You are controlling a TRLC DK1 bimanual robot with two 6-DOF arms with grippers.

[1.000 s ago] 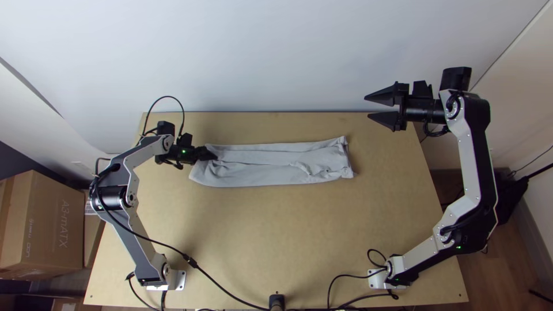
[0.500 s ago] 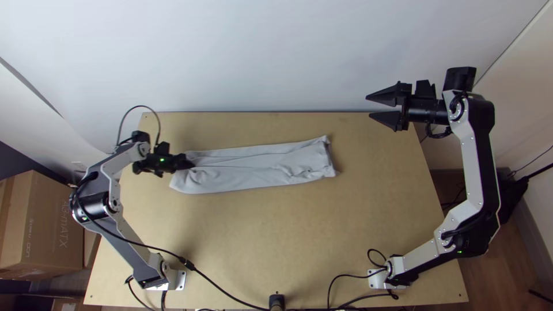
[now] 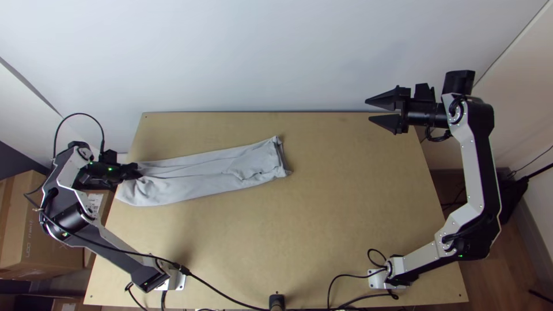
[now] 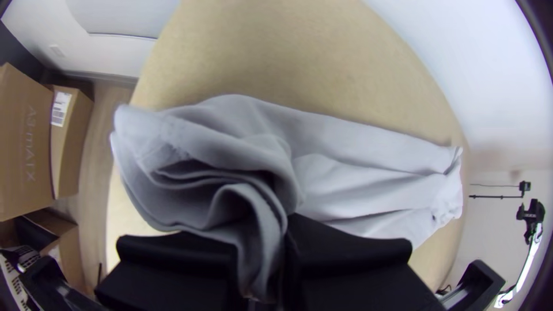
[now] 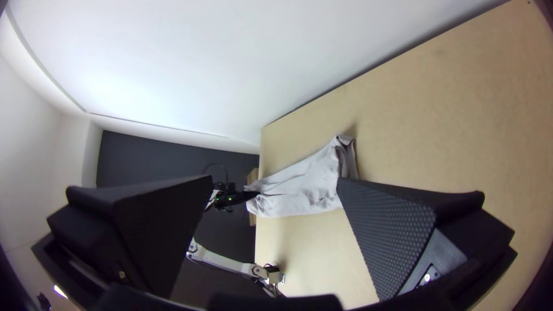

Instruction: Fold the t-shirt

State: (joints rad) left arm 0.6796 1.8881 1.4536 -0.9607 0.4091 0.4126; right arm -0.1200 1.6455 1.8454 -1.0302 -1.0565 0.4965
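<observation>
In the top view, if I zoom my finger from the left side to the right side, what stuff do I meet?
Big cardboard box → grey t-shirt → right gripper → right arm's long white link

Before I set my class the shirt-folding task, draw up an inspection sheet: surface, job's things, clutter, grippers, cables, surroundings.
Surface: light wooden table, bare wood in view around the cloth.
Job's things: grey t-shirt in a long, wrinkled strip, one end at the table's left edge.
Clutter: on the table, nothing seen; cardboard boxes stand beyond its left edge.
Grippers: left gripper shut on the shirt's left end; right gripper open and empty near the far edge.
Cables: black cables by both arm bases, running to the near edge.
Surroundings: white wall behind, wooden floor at right.
</observation>
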